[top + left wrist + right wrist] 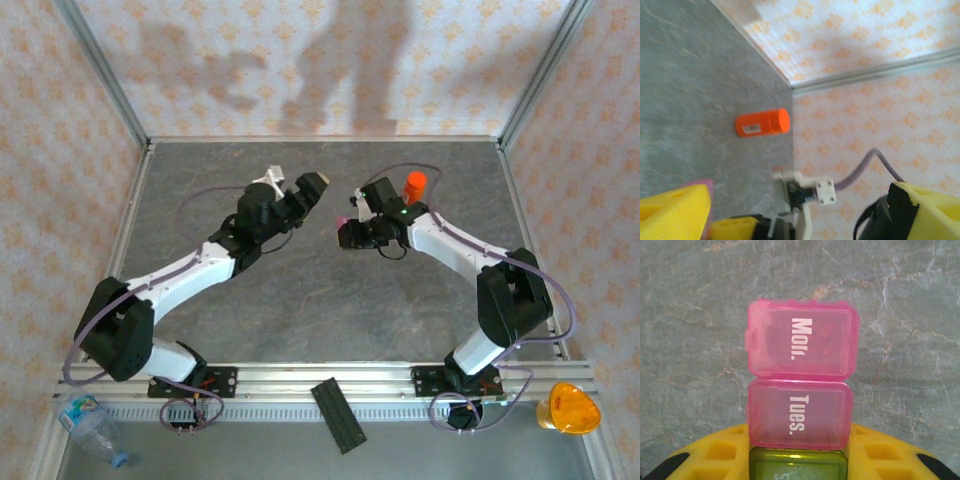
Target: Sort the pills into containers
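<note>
The containers point(800, 375) are a joined strip: a pink box marked "Mon.", a pink box marked "Tues." and a dark green box point(797, 467), all with lids down. My right gripper point(799, 460) is shut on the strip at its green end, yellow fingers point(715, 455) pressing on both sides, well above the grey table. In the top view the right gripper point(350, 225) holds the pink containers point(342, 218) at mid-table. My left gripper point(308, 190) stands open and empty a little to their left; its yellow fingers point(675, 210) are wide apart. The pills are hidden.
An orange bottle with a red cap point(415, 183) stands behind the right gripper; in the left wrist view the bottle point(762, 123) is near the table's far edge. Patterned walls enclose the grey table point(300, 300). A black strip point(338, 415) lies on the front rail.
</note>
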Controlling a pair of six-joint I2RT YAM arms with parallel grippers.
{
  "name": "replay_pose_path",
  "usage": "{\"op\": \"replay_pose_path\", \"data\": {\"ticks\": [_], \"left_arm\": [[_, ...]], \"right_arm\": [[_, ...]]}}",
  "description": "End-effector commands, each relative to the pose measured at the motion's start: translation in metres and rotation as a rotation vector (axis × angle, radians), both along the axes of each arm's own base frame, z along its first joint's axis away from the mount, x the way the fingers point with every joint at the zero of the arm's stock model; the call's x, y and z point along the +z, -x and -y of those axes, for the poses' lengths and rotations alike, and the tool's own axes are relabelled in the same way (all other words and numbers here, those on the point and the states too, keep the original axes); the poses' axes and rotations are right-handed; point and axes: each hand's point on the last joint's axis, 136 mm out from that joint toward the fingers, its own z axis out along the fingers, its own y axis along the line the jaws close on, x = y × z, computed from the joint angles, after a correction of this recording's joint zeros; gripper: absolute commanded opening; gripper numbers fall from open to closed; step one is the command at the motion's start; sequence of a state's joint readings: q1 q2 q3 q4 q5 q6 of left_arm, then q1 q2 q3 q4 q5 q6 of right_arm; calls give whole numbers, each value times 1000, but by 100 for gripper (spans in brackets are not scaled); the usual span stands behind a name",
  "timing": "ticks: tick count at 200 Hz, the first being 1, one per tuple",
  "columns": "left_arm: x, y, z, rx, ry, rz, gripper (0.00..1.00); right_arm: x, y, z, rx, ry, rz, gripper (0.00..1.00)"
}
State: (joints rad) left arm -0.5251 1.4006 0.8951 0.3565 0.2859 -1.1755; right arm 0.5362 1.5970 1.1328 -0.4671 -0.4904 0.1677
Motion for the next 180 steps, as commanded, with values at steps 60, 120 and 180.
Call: {"op": "replay_pose_path", "data": {"ticks": [60,120,180], "left_arm": [[-38,33,-12,-48,-49,-87,89],[-18,52,11,-115,-14,-65,89],[0,47,21,-133,27,-33,89]], "right_arm": [[28,21,-23,120,-136,50,30],[75,24,-35,143,-239,109,30],[84,26,-47,167,-248,119,30]]}}
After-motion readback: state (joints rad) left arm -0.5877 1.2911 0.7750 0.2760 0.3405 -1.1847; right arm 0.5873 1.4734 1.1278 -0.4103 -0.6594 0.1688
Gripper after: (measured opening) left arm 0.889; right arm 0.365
